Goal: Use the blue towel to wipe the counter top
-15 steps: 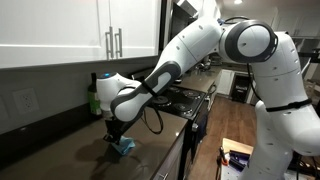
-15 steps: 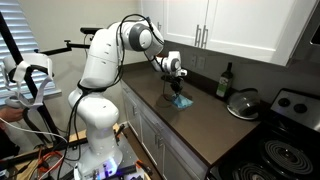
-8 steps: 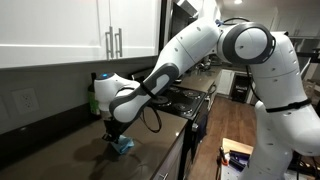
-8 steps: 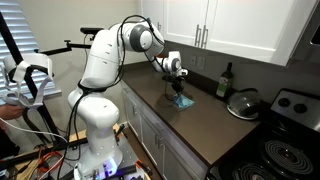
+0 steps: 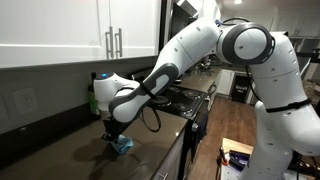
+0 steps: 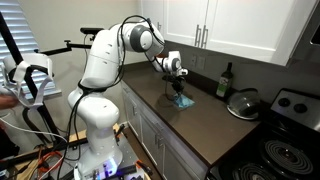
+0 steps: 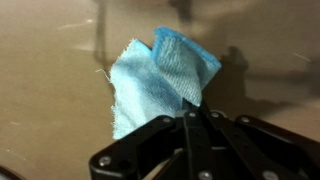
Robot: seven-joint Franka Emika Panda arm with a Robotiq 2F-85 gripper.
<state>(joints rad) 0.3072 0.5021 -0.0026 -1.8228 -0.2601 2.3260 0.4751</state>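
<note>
The blue towel [image 7: 155,80] lies bunched on the dark counter top [image 7: 50,60]. In the wrist view my gripper [image 7: 193,105] is shut, its fingertips pinching the towel's near edge. In both exterior views the gripper [image 5: 115,138] [image 6: 176,93] points straight down a little above the counter top and holds the blue towel [image 5: 124,146] [image 6: 181,101] by its edge. The fingertips are visible at the towel's edge in the exterior views.
A green bottle [image 5: 93,100] [image 6: 224,82] stands by the wall behind the towel. A pot with a lid [image 6: 243,103] sits next to the stove [image 6: 285,150] [image 5: 185,98]. White cabinets [image 5: 60,30] hang above. The counter's front edge [image 5: 160,160] is some way from the towel.
</note>
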